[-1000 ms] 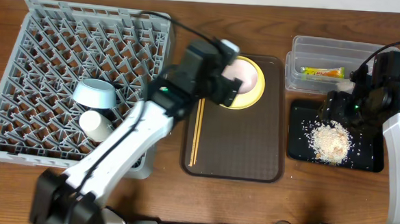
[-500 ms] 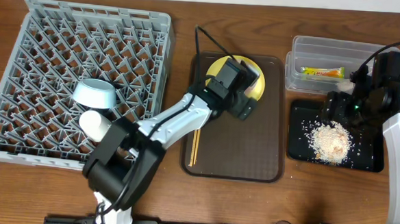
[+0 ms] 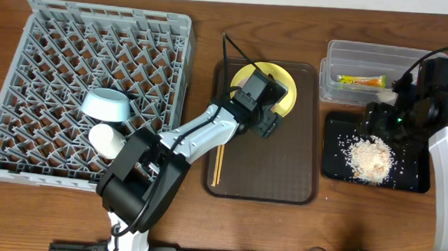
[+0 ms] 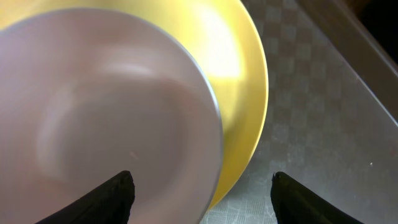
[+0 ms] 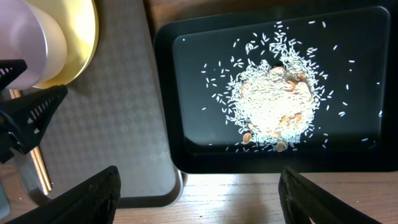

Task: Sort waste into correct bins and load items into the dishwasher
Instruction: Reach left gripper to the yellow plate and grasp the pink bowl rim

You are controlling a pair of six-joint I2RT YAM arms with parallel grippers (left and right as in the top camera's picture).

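Note:
A white bowl sits in the round yellow plate on the brown tray. My left gripper is open and low over them. One finger is above the bowl's inside, the other outside over the tray, so the bowl's rim lies between them. In the overhead view the left gripper hides the bowl. Chopsticks lie on the tray's left side. My right gripper hangs open and empty over the black tray, which holds a rice pile.
The grey dish rack at the left holds a light blue bowl and a white cup. A clear tub at the back right holds a snack wrapper.
The left arm has swung forward and down onto the plate and bowl, and its jaws have narrowed a little. The right arm has not moved.

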